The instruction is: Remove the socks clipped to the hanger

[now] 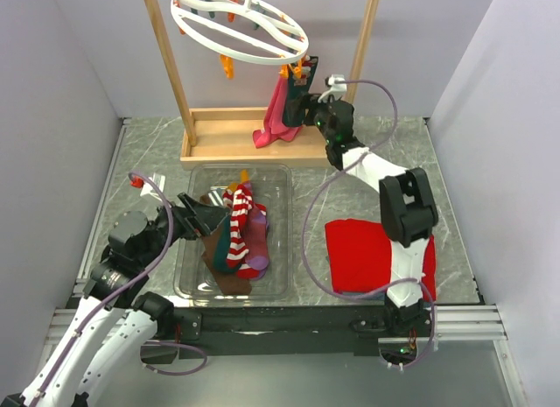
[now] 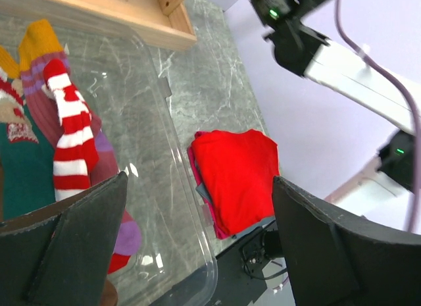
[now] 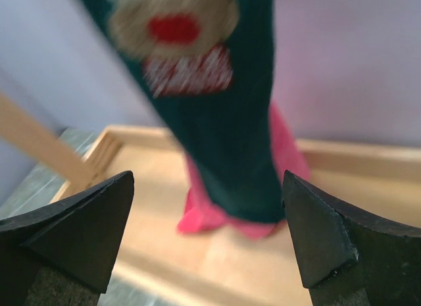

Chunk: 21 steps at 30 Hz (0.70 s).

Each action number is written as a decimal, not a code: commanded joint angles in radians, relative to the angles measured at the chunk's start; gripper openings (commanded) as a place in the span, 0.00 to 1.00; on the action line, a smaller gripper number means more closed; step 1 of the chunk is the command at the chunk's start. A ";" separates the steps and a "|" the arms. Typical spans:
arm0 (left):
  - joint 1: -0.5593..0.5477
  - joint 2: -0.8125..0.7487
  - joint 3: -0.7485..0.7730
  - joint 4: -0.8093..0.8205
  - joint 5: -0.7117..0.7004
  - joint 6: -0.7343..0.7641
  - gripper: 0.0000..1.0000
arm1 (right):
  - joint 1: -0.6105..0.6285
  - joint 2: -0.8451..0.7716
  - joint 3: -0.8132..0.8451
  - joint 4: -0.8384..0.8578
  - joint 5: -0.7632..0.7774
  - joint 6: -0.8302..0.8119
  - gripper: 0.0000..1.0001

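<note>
Knit cloth socks (image 1: 238, 232), glossy clear plastic tub (image 1: 278, 197), matt wooden frame (image 1: 229, 150)

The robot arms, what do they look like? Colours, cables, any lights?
The left arm and right arm have white links with chunky black joints. Translucent lilac cables loop alongside each. The fingers are matte black wedges. A small green light glows on the right arm.
</note>
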 commanded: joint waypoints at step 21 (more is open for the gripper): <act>0.001 0.023 0.019 0.073 0.050 0.064 0.98 | -0.010 0.095 0.251 0.019 -0.007 -0.078 0.23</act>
